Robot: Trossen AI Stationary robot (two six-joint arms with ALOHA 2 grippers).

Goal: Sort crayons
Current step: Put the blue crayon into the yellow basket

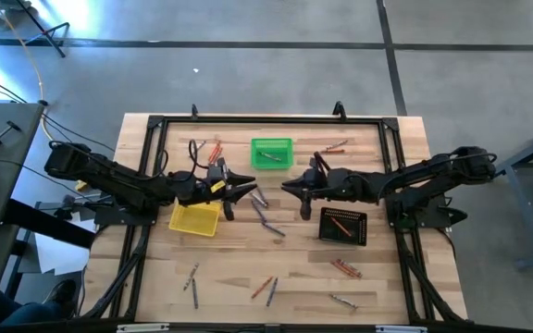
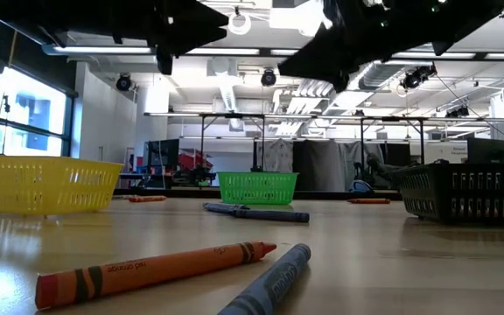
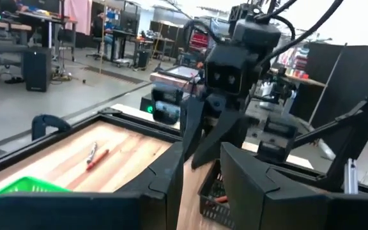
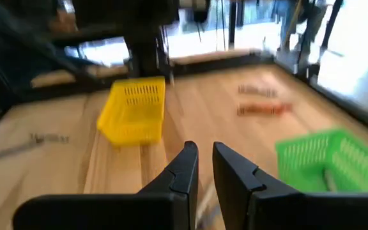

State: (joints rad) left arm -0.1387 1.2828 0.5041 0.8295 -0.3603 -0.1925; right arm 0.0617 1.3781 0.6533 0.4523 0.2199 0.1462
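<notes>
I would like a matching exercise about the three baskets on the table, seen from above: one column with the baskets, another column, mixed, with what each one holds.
Column 1:
1. green basket
2. yellow basket
3. black basket

Column 2:
a. no crayon visible inside
b. one orange-red crayon
c. one grey crayon

Pairs: 1-c, 2-a, 3-b

Pale planked wooden table top (image 1: 285,268), smooth with faint sheen. Perforated plastic mesh baskets: yellow (image 2: 38,184), green (image 2: 257,187), black (image 2: 471,192). Matt paper-wrapped orange crayon (image 2: 147,271). Matt dark gripper fingers (image 4: 184,167).
</notes>
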